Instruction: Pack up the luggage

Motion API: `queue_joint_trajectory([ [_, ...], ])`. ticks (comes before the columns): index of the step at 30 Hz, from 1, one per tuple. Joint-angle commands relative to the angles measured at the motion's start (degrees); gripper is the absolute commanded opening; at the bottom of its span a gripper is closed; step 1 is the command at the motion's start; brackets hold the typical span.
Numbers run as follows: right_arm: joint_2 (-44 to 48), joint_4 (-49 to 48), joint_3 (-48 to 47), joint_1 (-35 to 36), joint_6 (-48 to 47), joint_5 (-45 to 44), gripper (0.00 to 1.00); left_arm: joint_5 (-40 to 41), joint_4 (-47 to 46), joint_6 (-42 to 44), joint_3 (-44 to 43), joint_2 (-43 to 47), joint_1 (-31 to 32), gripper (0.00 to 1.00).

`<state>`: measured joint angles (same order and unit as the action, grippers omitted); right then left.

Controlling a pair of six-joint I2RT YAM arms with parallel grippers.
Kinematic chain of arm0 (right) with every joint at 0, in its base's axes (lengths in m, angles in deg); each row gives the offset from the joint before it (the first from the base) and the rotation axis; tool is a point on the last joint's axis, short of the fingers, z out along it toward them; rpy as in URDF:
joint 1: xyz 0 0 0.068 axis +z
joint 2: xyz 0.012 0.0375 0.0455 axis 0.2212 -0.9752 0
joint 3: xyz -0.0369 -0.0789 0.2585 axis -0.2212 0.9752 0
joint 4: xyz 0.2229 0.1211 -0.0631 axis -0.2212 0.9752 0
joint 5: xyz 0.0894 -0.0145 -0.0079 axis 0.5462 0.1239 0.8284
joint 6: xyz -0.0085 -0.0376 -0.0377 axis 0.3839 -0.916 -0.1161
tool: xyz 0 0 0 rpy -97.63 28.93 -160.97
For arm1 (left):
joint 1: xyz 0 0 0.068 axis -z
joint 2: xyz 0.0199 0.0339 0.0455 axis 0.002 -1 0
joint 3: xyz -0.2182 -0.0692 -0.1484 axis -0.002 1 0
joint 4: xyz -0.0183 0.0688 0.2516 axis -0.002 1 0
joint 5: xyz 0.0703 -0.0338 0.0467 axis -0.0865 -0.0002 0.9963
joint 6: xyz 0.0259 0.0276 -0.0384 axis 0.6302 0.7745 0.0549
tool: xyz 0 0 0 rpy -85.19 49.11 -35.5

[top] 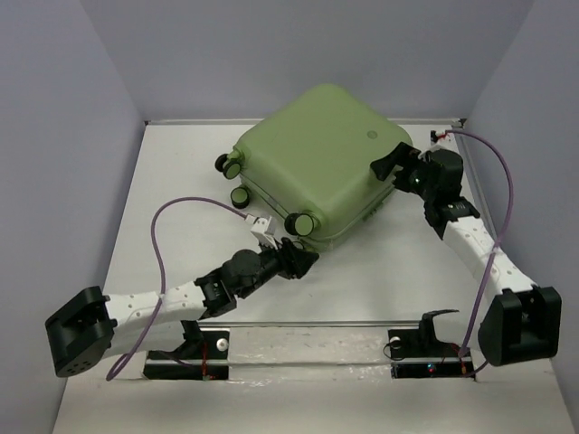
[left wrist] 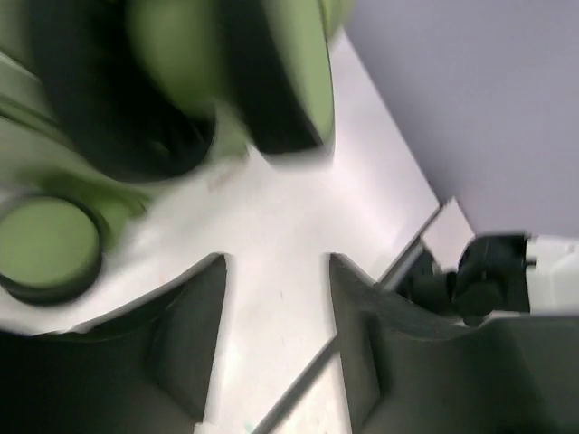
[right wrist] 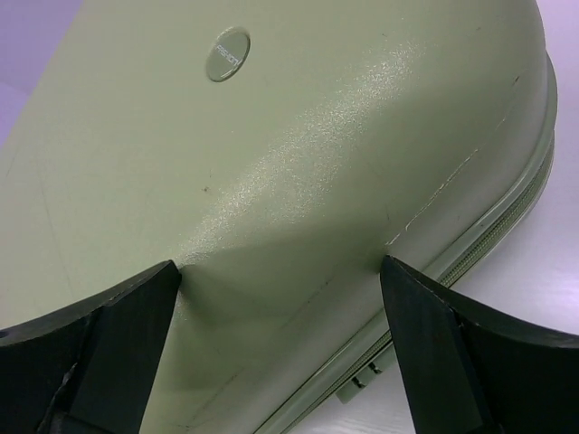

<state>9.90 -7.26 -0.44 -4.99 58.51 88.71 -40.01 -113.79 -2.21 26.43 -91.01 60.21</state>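
Note:
The light-green luggage [top: 317, 154] lies shut and flat at the back middle of the white table [top: 181, 190], its wheels [top: 300, 223] facing the front left. My left gripper [top: 306, 258] is open and empty, well above the table just in front of the nearest wheel. The left wrist view shows two blurred wheels [left wrist: 45, 244] above the gripper [left wrist: 276, 262]. My right gripper [top: 391, 168] is open at the luggage's right edge. In the right wrist view both fingertips [right wrist: 136, 316] rest against the shell [right wrist: 298, 136] below the round logo [right wrist: 226, 54], above the zip [right wrist: 493, 240].
Grey-lilac walls close the table on the left, back and right. A metal strip [top: 317, 324] runs along the near edge by the arm bases. Purple cables [top: 158, 244] loop from both arms. Bare table lies left of and in front of the luggage.

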Motion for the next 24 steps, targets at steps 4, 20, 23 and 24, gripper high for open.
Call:
queue_joint_trajectory([
  [4, -12.3, -0.9, -12.7, 1.8, -5.3, 21.3, 0.96, -3.2, -1.2, 4.6, -7.7, -10.8, 5.8, 0.06],
  [20, 13.3, 2.1, 11.5, 12.9, -6.4, 9.6, 0.97, 14.6, 27.2, 2.6, -1.3, 21.8, 4.9, 0.66],
  [23, 16.5, 0.5, 15.5, 16.6, -6.0, 8.1, 0.91, 13.5, 37.6, 4.4, -9.4, 22.4, 1.8, 0.83],
  [24, 16.9, -0.9, 16.4, 17.3, -5.8, 9.1, 0.86, 12.4, 41.1, 5.0, -10.9, 21.6, 0.6, 0.86],
])
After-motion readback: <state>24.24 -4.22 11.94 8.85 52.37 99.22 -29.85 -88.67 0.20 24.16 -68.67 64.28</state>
